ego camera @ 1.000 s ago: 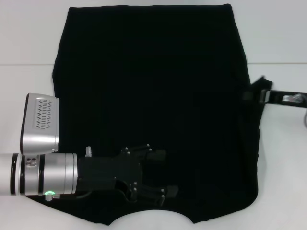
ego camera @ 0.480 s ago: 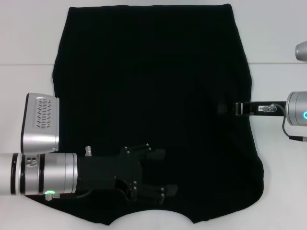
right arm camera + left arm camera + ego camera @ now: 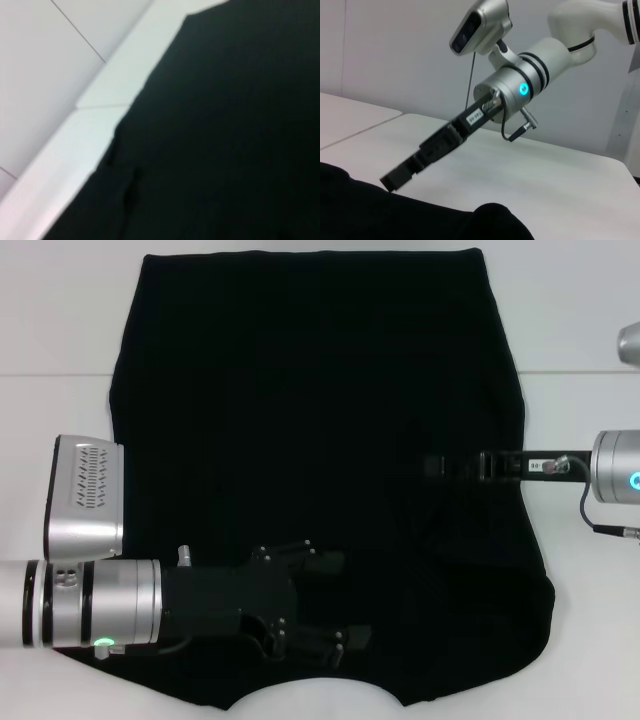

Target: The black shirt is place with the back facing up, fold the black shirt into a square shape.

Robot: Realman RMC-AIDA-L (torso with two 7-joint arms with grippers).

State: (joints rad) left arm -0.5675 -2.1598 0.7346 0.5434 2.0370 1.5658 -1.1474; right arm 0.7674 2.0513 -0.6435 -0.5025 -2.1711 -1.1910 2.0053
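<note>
The left gripper (image 3: pixel 335 600) hovers with its jaws spread wide over the black shirt (image 3: pixel 320 420), near its collar edge. The right gripper (image 3: pixel 440 466) reaches in over the shirt's right side; whether its jaws are parted cannot be told. The shirt lies flat on the white counter (image 3: pixel 60 330).

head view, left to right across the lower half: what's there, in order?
Silver left arm with black left end effector hovering over the shirt → large plain black fabric shirt on white table → black right end effector reaching in from the right.
</note>
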